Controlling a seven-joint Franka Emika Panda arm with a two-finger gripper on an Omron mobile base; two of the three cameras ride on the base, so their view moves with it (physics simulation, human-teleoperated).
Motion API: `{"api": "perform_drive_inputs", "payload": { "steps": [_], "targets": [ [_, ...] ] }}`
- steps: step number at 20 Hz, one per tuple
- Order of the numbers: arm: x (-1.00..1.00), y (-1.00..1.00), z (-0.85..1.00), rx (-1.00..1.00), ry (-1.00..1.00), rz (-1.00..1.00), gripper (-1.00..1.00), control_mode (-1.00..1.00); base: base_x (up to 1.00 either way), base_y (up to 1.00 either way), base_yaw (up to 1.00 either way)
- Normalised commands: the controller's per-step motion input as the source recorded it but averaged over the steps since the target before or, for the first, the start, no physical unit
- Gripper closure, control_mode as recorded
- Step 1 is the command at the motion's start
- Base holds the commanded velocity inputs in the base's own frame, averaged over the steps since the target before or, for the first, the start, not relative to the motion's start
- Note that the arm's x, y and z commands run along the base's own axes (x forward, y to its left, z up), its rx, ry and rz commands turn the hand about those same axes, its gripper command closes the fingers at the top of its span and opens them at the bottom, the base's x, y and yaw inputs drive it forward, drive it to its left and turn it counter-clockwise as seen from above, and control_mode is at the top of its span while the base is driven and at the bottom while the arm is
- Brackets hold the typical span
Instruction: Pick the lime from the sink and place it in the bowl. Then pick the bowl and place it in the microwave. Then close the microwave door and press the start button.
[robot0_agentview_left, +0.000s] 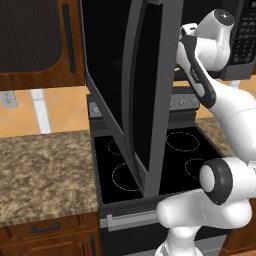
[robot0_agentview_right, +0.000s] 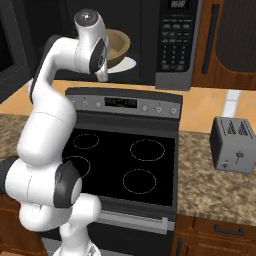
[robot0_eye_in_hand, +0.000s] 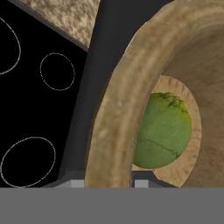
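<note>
The hand view looked straight down into the bowl (robot0_eye_in_hand: 118, 100): a thick, mottled tan rim curved across the middle, and the lime (robot0_eye_in_hand: 162, 131) sat on the bowl's flat bottom, round, green and faintly cracked. The two small grey fingertips (robot0_eye_in_hand: 77, 183) rose on either side of that rim at the bottom edge, one outside the wall and one inside; the gripper (robot0_eye_in_hand: 109, 183) looked closed on the rim, though actual contact could not be told. Below the bowl lay the black glass cooktop (robot0_eye_in_hand: 39, 109) with its thin white burner rings, and a corner of speckled counter (robot0_eye_in_hand: 65, 17).

The right base view gave the wider story: the bowl (robot0_agentview_right: 117, 46) was up inside the microwave (robot0_agentview_right: 165, 45), over the white round plate (robot0_agentview_right: 125, 65), with the arm's wrist hiding its left part. The keypad (robot0_agentview_right: 176, 37) ran down the microwave's right side. A steel toaster (robot0_agentview_right: 233, 144) stood on the granite counter to the right of the stove.

The left base view offered the door (robot0_agentview_left: 145, 95), swung wide open, dark glass in a grey steel frame, standing edge-on over the cooktop and blocking the cavity.
</note>
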Motion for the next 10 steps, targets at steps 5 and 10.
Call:
{"api": "perform_drive_inputs", "payload": {
  "steps": [5, 10],
  "targets": [
    [0.48, 0.21, -0.05, -0.01, 0.05, 0.01, 1.00, -1.00, 0.00, 0.00, 0.00],
    [0.29, 0.17, -0.17, 0.00, 0.01, 0.01, 1.00, -1.00, 0.00, 0.00, 0.00]
  ]
}}
